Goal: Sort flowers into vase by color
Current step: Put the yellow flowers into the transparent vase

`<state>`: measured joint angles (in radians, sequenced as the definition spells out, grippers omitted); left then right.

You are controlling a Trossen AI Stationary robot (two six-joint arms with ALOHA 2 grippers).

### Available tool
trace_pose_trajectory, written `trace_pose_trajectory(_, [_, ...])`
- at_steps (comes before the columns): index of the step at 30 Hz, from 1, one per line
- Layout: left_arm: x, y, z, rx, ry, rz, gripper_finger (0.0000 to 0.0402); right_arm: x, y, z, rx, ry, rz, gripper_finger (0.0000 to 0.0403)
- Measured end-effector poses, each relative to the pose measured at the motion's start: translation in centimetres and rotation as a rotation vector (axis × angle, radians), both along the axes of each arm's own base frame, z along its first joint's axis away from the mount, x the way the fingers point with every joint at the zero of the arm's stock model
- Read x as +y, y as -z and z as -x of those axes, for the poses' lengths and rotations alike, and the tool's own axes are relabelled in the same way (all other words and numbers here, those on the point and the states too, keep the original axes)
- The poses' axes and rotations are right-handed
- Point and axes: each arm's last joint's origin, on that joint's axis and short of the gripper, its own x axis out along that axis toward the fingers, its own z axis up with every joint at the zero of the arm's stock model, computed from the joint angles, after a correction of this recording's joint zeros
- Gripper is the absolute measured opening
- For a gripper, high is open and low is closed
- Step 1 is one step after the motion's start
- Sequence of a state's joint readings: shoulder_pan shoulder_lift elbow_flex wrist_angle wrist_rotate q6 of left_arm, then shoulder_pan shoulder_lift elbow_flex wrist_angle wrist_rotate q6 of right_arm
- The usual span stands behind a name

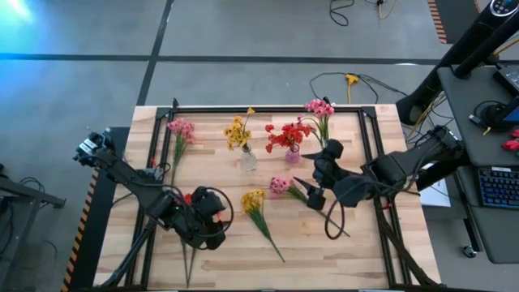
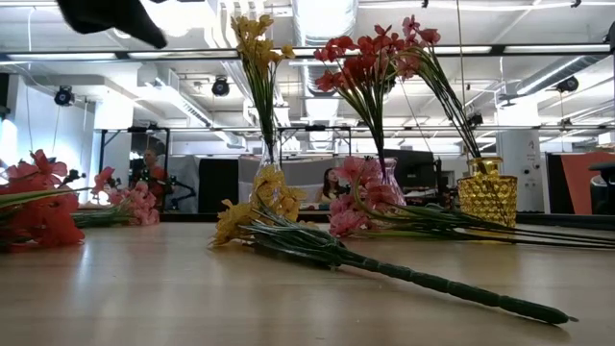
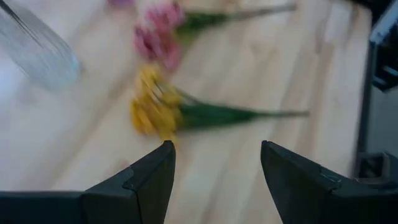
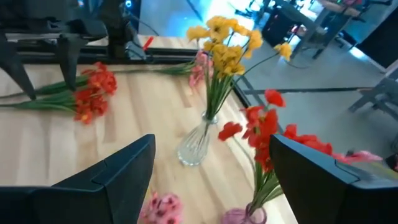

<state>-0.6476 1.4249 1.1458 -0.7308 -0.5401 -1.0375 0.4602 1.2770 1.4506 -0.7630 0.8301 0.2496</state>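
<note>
Nearest the low camera lies a yellow artificial sprig with a long green stem (image 2: 288, 231), flat on the light wooden slatted table (image 1: 357, 243), its blossoms toward the vases and its stem running out to the table's front. Just behind it lies a pink sprig (image 2: 357, 204), also flat, its stem pointing toward the right arm.

At the back of the table stand three vases. A clear glass vase (image 1: 248, 160) holds upright yellow flowers (image 1: 238, 133). Beside it a small pinkish glass vase (image 1: 293, 154) holds red flowers (image 1: 289, 135). Farther right, a gold faceted vase (image 2: 486, 192) holds pink flowers (image 1: 319, 108).

Three more sprigs lie loose on the left side: a pink one (image 1: 180, 130) near the back left corner, and two red ones (image 4: 92, 93) close to the left arm.

From the high view, the left gripper (image 3: 214, 180) hovers over the front left part of the table, its two dark fingers spread apart and holding nothing, pointed toward the lying yellow sprig. The right gripper (image 4: 211, 180) hangs over the table's middle right, near the lying pink sprig, fingers likewise wide and empty, facing the clear vase.
</note>
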Motion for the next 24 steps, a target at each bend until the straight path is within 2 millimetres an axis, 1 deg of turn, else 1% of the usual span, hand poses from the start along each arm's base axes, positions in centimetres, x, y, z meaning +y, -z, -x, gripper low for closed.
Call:
trace_pose_trajectory(6, [-0.4,0.6,0.3,0.128,0.003,0.184,0.0219,1.0,0.1,0.5,-0.006,-0.028,-0.021,0.0299])
trace_pose_trajectory(11, [-0.7,1.5,0.7,0.252,-0.069,0.307,0.0219,1.2,0.1,0.5,-0.006,-0.033,-0.022,0.0302])
trace_pose_trajectory(18, [-1.3,2.6,1.0,0.348,-0.141,0.345,0.0219,1.1,0.1,0.5,0.002,-0.041,-0.005,0.0302])
trace_pose_trajectory(24, [-0.9,2.9,1.4,0.391,-0.169,0.288,0.0219,1.1,0.1,0.5,0.008,-0.044,0.003,0.0298])
